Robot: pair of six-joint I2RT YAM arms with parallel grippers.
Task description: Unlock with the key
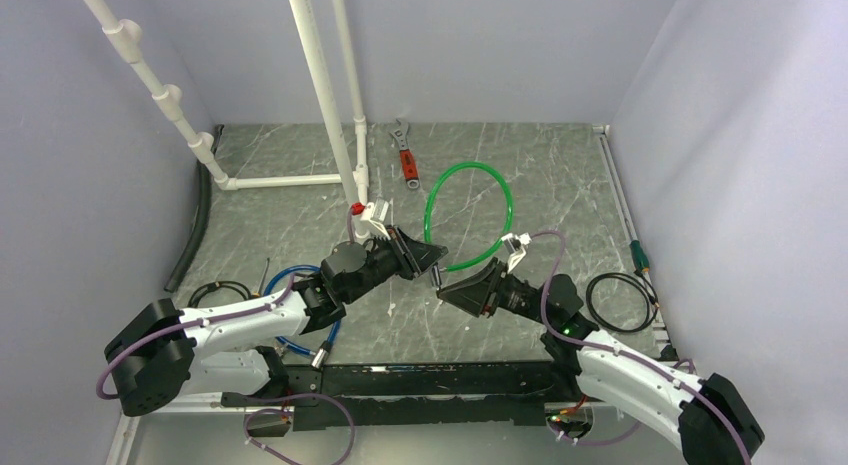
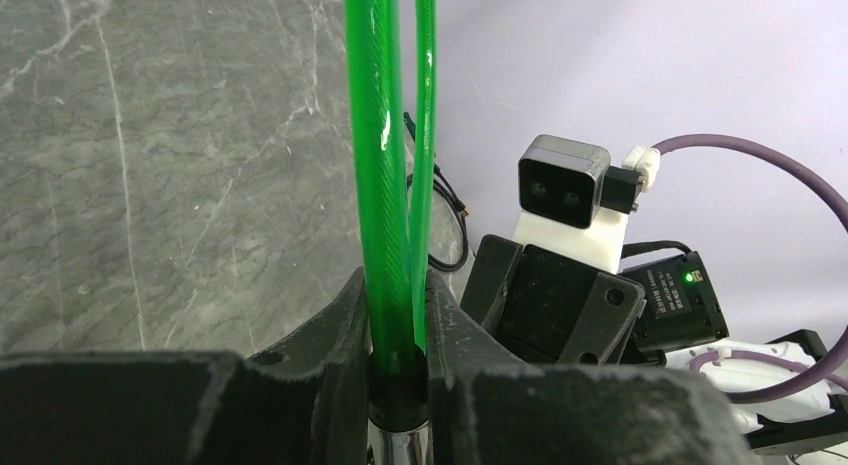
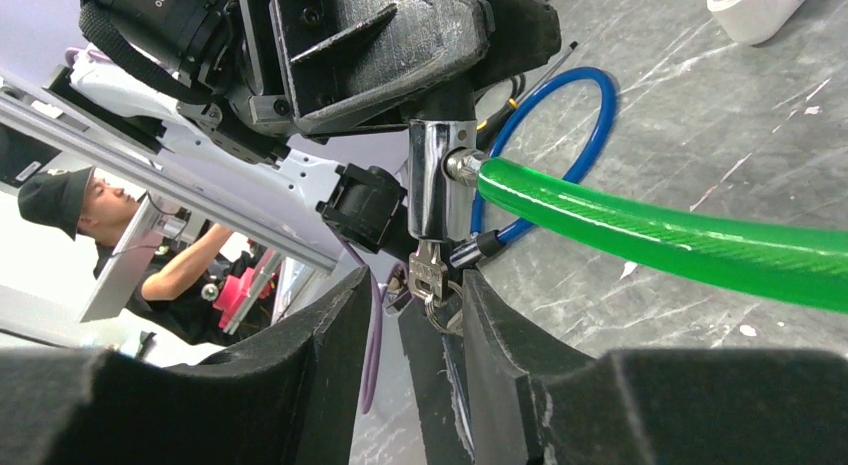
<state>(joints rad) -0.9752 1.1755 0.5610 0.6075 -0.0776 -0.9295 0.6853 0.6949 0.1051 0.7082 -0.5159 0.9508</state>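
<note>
Grey marbled table, lavender walls. Over its middle, the left gripper has its jaws pinching the green cable lock at its silver cylinder. The key sticks out of the cylinder's end, between the spread jaws of the right gripper.

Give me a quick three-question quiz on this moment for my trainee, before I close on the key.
1. Multiple choice: what does the left gripper hold? A the red-handled wrench; B the green cable lock; C the blue cable.
2. True or false: the key lies loose on the table.
3. Fill in: the key sits ____ the fingers of the right gripper, not yet clamped.
Key: 1 B. 2 False, it sticks out of the lock's silver end. 3 between.
</note>
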